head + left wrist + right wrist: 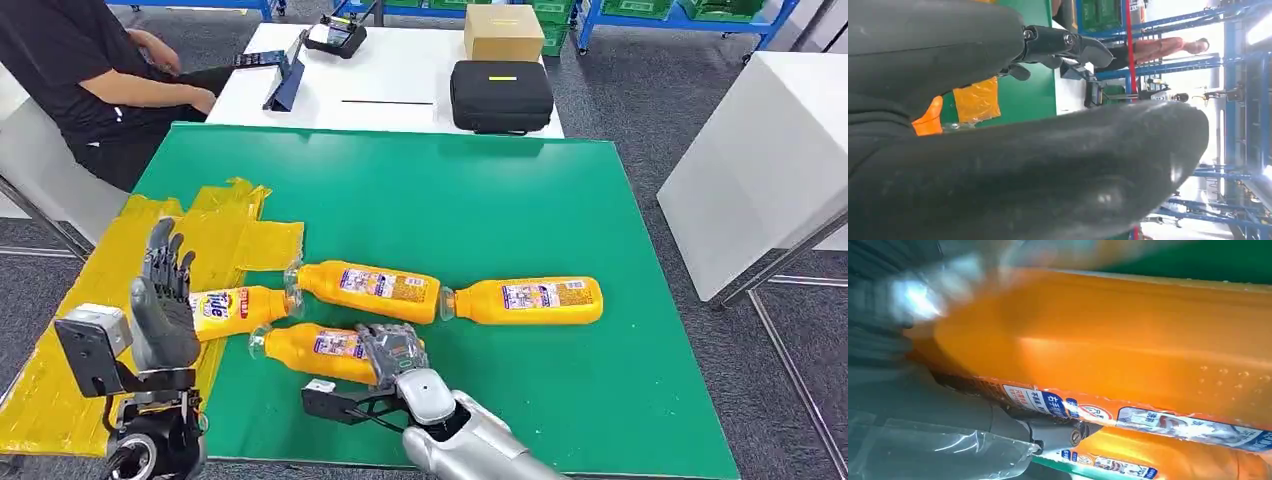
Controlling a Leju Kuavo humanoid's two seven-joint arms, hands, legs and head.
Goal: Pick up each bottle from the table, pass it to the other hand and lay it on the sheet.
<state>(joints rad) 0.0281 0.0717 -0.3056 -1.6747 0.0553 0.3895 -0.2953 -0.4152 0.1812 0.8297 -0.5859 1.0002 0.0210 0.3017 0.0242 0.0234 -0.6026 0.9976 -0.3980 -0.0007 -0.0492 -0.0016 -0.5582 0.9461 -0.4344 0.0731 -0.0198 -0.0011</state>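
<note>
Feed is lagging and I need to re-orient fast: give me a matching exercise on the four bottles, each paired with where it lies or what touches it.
Things:
1. near bottle
2. Tide-label bottle
3. middle bottle
4. far-right bottle

States:
A. lies alone on the green mat, rightmost in the row
B. under the right hand, whose fingers wrap it
C. beside the raised left hand, at the yellow sheet edge
D. lies on the mat between two other bottles' ends

Pairs: 1-B, 2-C, 3-D, 4-A
</note>
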